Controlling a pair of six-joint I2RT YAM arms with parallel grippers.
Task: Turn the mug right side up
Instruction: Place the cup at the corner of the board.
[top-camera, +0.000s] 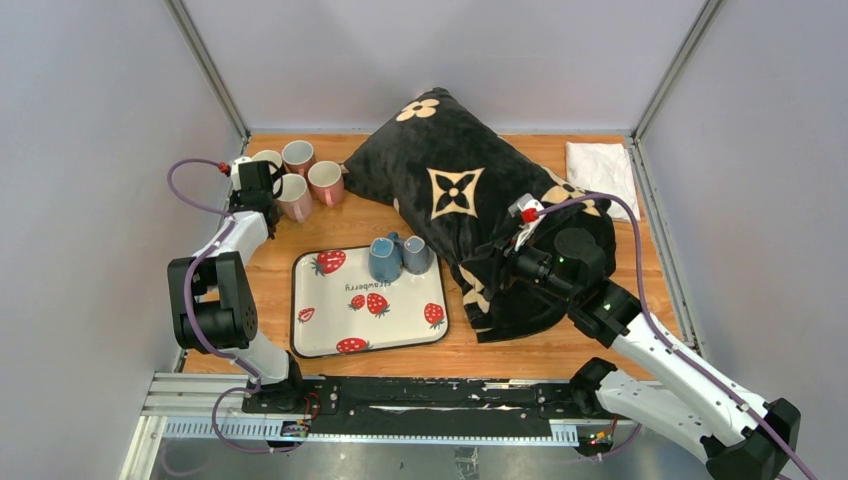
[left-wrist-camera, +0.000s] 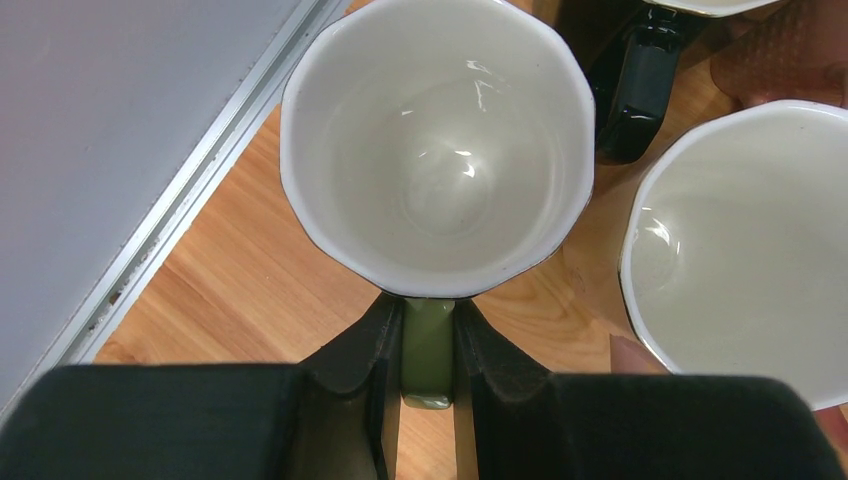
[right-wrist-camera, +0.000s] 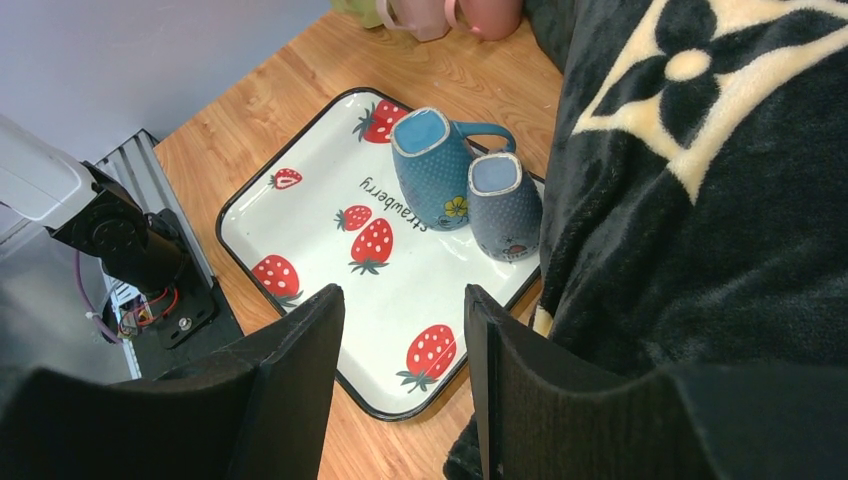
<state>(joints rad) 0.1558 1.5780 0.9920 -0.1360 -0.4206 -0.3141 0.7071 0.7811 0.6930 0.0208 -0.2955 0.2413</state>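
Just ahead of the left jaws, which clamp its green handle (left-wrist-camera: 428, 345), the mug (left-wrist-camera: 437, 150) stands mouth-up, seemingly resting on the desk (left-wrist-camera: 230, 290), so the next move is parting and retreating; the right jaws hang apart, empty.

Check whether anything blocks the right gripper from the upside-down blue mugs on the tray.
Nothing visible does. The right gripper hangs open above the black pillow, with only open air between it and the two blue mugs. The black pillow crowds the smaller mug on its right side, which could hamper a grasp from there.
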